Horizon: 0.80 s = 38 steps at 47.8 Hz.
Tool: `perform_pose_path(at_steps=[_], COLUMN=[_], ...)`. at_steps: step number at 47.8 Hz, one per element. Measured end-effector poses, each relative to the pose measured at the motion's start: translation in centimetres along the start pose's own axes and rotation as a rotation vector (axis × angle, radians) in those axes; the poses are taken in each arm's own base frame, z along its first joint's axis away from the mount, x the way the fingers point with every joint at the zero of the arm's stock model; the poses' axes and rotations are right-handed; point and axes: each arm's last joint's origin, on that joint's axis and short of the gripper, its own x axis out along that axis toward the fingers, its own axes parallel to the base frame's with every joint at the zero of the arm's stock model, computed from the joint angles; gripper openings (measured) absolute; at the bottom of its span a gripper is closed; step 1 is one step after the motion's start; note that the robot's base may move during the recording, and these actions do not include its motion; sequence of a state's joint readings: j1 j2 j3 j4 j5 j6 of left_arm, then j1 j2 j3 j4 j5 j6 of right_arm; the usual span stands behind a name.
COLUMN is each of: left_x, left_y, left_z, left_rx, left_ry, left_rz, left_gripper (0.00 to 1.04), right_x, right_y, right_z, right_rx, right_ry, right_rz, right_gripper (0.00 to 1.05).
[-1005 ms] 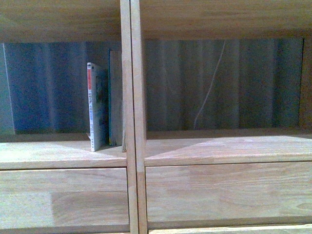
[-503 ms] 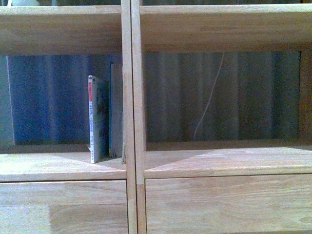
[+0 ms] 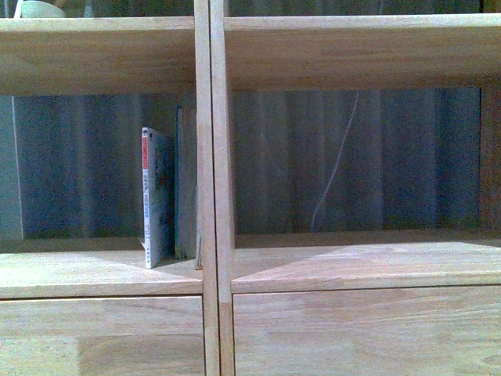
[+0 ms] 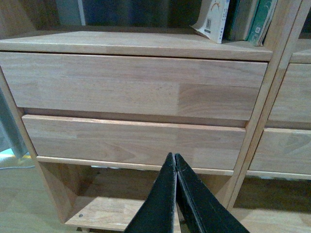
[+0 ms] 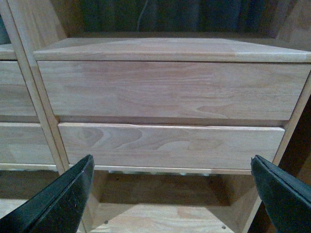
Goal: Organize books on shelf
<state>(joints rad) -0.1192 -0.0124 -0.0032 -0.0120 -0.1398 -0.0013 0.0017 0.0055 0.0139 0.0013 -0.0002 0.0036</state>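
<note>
The light-brown wooden shelf (image 3: pixel 213 188) fills the front view. In its left bay stand at least three thin books upright against the central divider, among them a white one with a red-marked spine (image 3: pixel 155 200) and a slim teal-edged one (image 3: pixel 185 184). The books' lower corners also show in the left wrist view (image 4: pixel 214 22). My left gripper (image 4: pixel 174 162) is shut and empty, low in front of the left drawer fronts (image 4: pixel 131 87). My right gripper (image 5: pixel 172 167) is open and empty, low in front of the right drawer fronts (image 5: pixel 170 90). Neither gripper shows in the front view.
The right bay (image 3: pixel 360 258) holds no books; a thin white cord (image 3: pixel 333 172) hangs behind it against a dark curtain. A shelf board (image 3: pixel 102 55) runs above the books. Below the drawers is an open space with a bottom board (image 5: pixel 160 218).
The front view has shifted upward: the shelf and books sit lower in the picture and the board above shows more. The books have not moved on the shelf.
</note>
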Motion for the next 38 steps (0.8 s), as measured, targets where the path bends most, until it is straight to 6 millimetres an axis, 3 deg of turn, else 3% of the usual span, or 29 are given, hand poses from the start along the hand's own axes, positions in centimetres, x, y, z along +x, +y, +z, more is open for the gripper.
perform_pose_path(at_steps=[26, 38], left_x=[0.05, 0.05], left_y=[0.71, 0.71], left_z=[0.39, 0.39], left_rx=[0.000, -0.001], left_ry=[-0.008, -0.008], left_rz=[-0.023, -0.023], left_gripper=[0.03, 0.50], right_x=[0.00, 0.00], right_y=[0.00, 0.00], right_z=[0.00, 0.00], right_rx=[0.000, 0.000], right_ry=[0.000, 0.000], right_rz=[0.000, 0.000], right_gripper=[0.98, 0.98])
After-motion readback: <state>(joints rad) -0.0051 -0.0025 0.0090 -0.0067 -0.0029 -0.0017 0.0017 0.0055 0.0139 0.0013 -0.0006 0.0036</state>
